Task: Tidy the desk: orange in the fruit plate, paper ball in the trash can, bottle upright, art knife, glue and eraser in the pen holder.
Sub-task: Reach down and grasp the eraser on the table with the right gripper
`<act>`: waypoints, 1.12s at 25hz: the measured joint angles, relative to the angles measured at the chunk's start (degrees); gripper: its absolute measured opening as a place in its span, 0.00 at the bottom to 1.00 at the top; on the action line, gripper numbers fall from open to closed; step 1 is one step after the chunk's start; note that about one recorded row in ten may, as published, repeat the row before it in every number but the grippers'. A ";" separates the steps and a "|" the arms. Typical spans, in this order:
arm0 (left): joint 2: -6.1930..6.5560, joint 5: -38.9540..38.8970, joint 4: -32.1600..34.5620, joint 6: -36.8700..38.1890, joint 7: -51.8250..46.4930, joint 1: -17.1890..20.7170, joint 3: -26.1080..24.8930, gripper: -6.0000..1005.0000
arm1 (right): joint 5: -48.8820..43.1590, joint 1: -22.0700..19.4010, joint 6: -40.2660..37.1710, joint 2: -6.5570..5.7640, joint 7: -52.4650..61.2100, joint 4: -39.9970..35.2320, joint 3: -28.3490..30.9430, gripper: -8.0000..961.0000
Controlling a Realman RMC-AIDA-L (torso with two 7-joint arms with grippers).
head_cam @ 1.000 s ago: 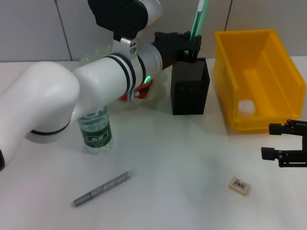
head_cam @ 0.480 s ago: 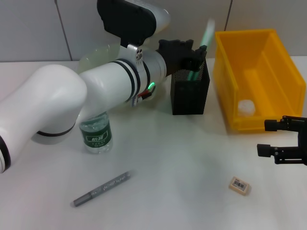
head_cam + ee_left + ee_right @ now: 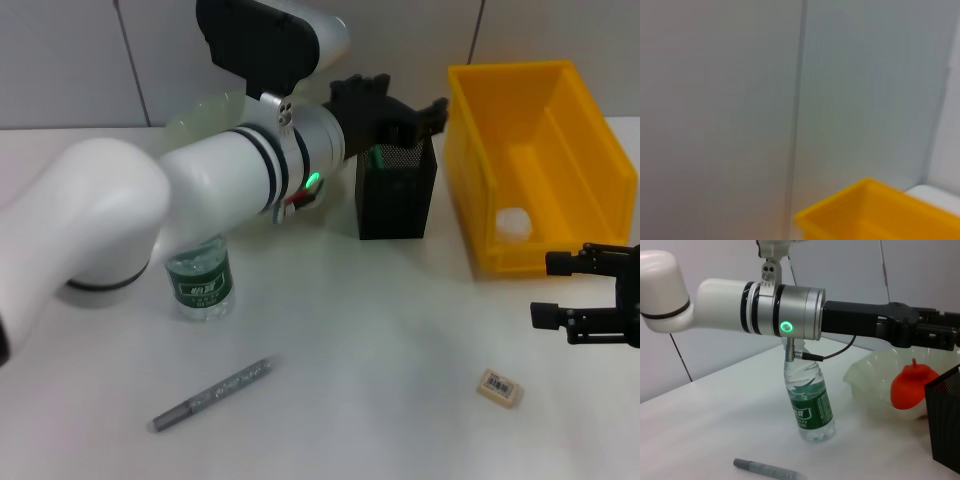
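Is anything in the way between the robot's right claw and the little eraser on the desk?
Nothing visible is. The eraser lies alone on bare white desk, and the right gripper, with its fingers apart, hangs just beyond it, near the yellow trash can. Only bare tabletop lies between them.

The white left arm stretches toward two o'clock, its black left gripper (image 3: 405, 118) spread open. The black right gripper (image 3: 560, 290) hovers at four o'clock, fingers parted.

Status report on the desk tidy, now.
Left gripper open above pen holder, art knife inside. Right gripper open, near eraser. Glue on desk. Nothing in the way.
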 joint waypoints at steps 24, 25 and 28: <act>1.37 6.90 10.04 89.14 31.09 33.85 -53.04 0.81 | -5.18 5.12 -1.82 1.22 24.51 -20.39 -17.84 0.80; 1.70 9.19 8.15 90.62 32.11 33.55 -55.29 0.81 | -6.39 5.82 -1.82 1.22 27.00 -21.37 -18.95 0.80; 2.61 13.05 5.61 92.61 33.16 33.03 -57.78 0.81 | -12.94 9.48 -1.81 1.08 36.83 -23.39 -23.10 0.80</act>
